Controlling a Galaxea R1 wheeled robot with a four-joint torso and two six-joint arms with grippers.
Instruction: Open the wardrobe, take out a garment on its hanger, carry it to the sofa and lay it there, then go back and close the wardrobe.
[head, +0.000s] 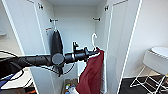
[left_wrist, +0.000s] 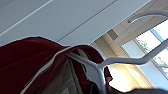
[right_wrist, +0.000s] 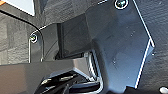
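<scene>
Holding the white hanger (head: 94, 41) with the red jacket (head: 91, 72), the left tool (head: 96, 52) reaches into the open wardrobe (head: 75, 27). A dark coat (head: 57, 43) hangs beside it.

The wardrobe (head: 75, 27) stands open, white inside. A dark garment (head: 57, 42) hangs from its left hook (head: 53, 20). Small colourful items (head: 69, 87) lie on its bottom.

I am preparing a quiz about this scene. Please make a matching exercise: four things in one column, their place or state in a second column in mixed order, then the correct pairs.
Things
1. wardrobe
2. garment
3. dark garment
4. white chair

Place or state
A. hanging from a hook at the wardrobe's back
B. doors open
C. standing to the right of the wardrobe
D. at the tip of the left arm, on a white hanger

Pairs: 1-B, 2-D, 3-A, 4-C
</scene>
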